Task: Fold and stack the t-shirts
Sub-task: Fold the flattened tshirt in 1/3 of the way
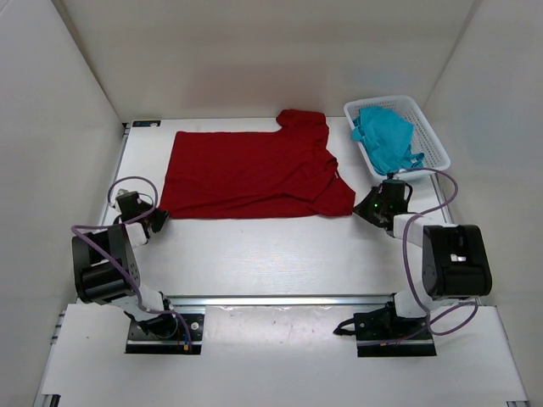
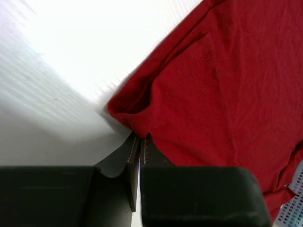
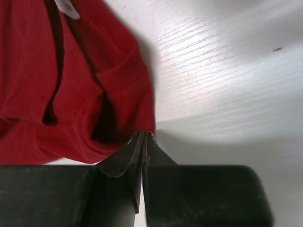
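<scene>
Crouching low with its elbow folded back, the left gripper point(image 1: 159, 219) pinches the near-left corner of the dark red t-shirt point(image 1: 250, 174), jaws narrowed to a slit on the hem. The shirt lies flat across the table point(image 1: 271, 254), with open tabletop along its near edge. The right gripper point(image 1: 361, 210) dips to the near-right sleeve, jaws pressed together at the cloth's edge; I cannot tell whether they caught it. A teal t-shirt point(image 1: 386, 136) sits crumpled in the white basket point(image 1: 434, 142) at the far right corner.

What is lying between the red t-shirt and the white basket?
Only bare table, between dark red t-shirt and white basket; the top view shows it.
</scene>
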Robot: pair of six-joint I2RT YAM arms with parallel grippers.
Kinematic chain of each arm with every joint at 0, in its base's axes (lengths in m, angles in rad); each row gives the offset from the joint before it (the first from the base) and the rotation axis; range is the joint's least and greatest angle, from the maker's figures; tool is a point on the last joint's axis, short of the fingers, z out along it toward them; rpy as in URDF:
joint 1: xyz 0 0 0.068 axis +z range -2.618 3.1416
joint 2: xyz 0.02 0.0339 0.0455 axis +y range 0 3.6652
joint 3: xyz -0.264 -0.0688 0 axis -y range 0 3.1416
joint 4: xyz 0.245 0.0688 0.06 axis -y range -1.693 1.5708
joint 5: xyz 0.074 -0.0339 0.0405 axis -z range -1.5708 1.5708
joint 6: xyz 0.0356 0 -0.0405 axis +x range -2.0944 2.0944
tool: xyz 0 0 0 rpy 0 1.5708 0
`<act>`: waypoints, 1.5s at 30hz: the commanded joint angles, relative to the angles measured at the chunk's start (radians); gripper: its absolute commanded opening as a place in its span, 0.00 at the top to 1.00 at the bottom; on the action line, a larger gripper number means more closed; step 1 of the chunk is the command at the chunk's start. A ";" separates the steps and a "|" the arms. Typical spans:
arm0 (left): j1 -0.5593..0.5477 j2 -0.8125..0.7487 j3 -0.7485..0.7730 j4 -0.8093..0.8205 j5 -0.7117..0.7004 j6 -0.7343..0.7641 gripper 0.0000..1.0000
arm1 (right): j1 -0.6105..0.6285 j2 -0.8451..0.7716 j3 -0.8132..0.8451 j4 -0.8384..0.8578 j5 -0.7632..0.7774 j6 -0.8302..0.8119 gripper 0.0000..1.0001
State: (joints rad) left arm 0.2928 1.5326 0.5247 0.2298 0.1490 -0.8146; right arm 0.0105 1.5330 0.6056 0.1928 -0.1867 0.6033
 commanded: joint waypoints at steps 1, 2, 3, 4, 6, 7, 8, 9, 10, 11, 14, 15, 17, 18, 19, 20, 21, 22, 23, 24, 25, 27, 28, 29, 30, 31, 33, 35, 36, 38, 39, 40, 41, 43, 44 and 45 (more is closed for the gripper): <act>0.040 -0.040 0.026 -0.055 -0.008 0.034 1.00 | 0.003 -0.083 -0.029 0.008 0.055 0.007 1.00; 0.048 -0.048 0.021 -0.060 -0.003 0.032 1.00 | 0.002 -0.089 -0.032 0.004 0.056 0.003 1.00; 0.045 -0.057 0.021 -0.061 0.001 0.038 1.00 | 0.022 -0.105 -0.038 -0.001 0.053 -0.011 0.98; 0.034 -0.063 0.015 -0.063 -0.009 0.040 1.00 | 0.028 -0.120 -0.053 0.022 0.040 -0.019 0.91; 0.028 -0.074 0.006 -0.069 -0.015 0.041 1.00 | 0.034 -0.143 -0.089 0.068 0.001 -0.028 0.74; 0.025 -0.077 0.008 -0.069 -0.017 0.038 1.00 | 0.029 -0.155 -0.113 0.095 -0.035 -0.031 0.68; 0.020 -0.074 0.005 -0.063 -0.016 0.040 1.00 | 0.028 -0.154 -0.101 0.094 -0.043 -0.039 0.66; 0.020 -0.071 -0.006 -0.069 -0.012 0.040 1.00 | 0.031 -0.145 -0.093 0.074 -0.060 -0.048 0.62; 0.032 -0.072 -0.005 -0.061 -0.008 0.041 1.00 | 0.040 -0.130 -0.078 0.051 -0.060 -0.062 0.60; 0.031 -0.075 -0.011 -0.060 0.006 0.029 1.00 | 0.049 -0.116 -0.054 0.028 -0.069 -0.071 0.60; 0.032 -0.078 -0.025 -0.038 0.027 0.025 1.00 | 0.063 -0.059 -0.014 0.007 -0.085 -0.080 0.60; 0.035 -0.084 -0.022 -0.041 0.018 0.026 1.00 | 0.063 -0.038 -0.007 0.008 -0.088 -0.079 0.60; 0.031 -0.092 -0.026 -0.041 0.018 0.025 1.00 | 0.051 0.004 0.006 0.014 -0.080 -0.071 0.63; 0.031 -0.094 -0.026 -0.037 0.026 0.026 1.00 | 0.039 0.006 0.003 0.025 -0.088 -0.062 0.64; 0.026 -0.095 -0.022 -0.037 0.021 0.026 1.00 | 0.029 0.024 0.011 0.033 -0.095 -0.059 0.65; 0.028 -0.094 -0.020 -0.034 0.020 0.022 1.00 | 0.023 0.047 0.019 0.037 -0.100 -0.053 0.69; 0.031 -0.091 -0.017 -0.032 0.018 0.020 1.00 | 0.019 0.059 0.026 0.031 -0.105 -0.051 0.71; 0.029 -0.092 -0.015 -0.033 0.026 0.019 1.00 | 0.023 0.068 0.034 0.033 -0.100 -0.043 0.75; 0.026 -0.088 -0.012 -0.032 0.026 0.020 1.00 | 0.029 0.082 0.042 0.027 -0.093 -0.048 0.81; 0.032 -0.088 -0.014 -0.033 0.024 0.017 1.00 | 0.035 0.088 0.046 0.022 -0.080 -0.048 0.85; 0.026 -0.089 -0.017 -0.029 0.024 0.015 1.00 | 0.039 0.082 0.045 0.023 -0.079 -0.043 0.87; 0.031 -0.083 -0.015 -0.032 0.021 0.019 1.00 | 0.040 0.067 0.033 0.031 -0.062 -0.039 0.96; 0.032 -0.081 -0.020 -0.033 0.021 0.019 1.00 | 0.036 0.059 0.023 0.028 -0.057 -0.034 0.97; 0.034 -0.080 -0.006 -0.041 0.030 0.020 1.00 | 0.036 0.037 0.025 0.024 -0.042 -0.031 1.00; 0.031 -0.080 0.003 -0.049 0.023 0.023 1.00 | 0.028 0.015 0.014 0.016 -0.025 -0.028 1.00; 0.028 -0.078 0.004 -0.059 0.021 0.029 1.00 | 0.019 0.003 -0.004 0.010 -0.010 -0.017 0.99; 0.037 -0.080 0.021 -0.081 0.030 0.038 1.00 | 0.019 -0.046 -0.029 0.002 -0.005 0.007 1.00; 0.066 -0.084 0.034 -0.116 0.037 0.049 1.00 | 0.020 -0.077 -0.062 -0.009 0.003 0.016 1.00; 0.077 -0.097 0.034 -0.130 0.044 0.060 1.00 | 0.020 -0.105 -0.070 -0.019 0.018 0.021 1.00; 0.110 -0.123 0.035 -0.164 0.060 0.083 1.00 | 0.025 -0.138 -0.107 -0.039 0.032 0.026 1.00; 0.112 -0.144 0.018 -0.171 0.058 0.087 1.00 | 0.031 -0.169 -0.116 -0.050 0.038 0.024 1.00; 0.118 -0.161 0.018 -0.187 0.064 0.100 1.00 | 0.017 -0.204 -0.142 -0.065 0.033 0.029 1.00; 0.115 -0.189 0.014 -0.198 0.064 0.106 1.00 | 0.008 -0.224 -0.171 -0.075 0.029 0.036 1.00; 0.111 -0.250 -0.020 -0.216 0.060 0.118 1.00 | 0.008 -0.311 -0.214 -0.095 0.026 0.041 1.00; 0.108 -0.268 -0.032 -0.230 0.054 0.132 1.00 | -0.003 -0.327 -0.245 -0.114 0.024 0.046 1.00; 0.102 -0.297 -0.051 -0.257 0.057 0.130 1.00 | -0.009 -0.383 -0.272 -0.128 0.020 0.046 1.00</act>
State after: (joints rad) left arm 0.3977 1.3163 0.5068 0.0326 0.2024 -0.7246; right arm 0.0231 1.2354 0.3832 0.1108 -0.1963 0.6334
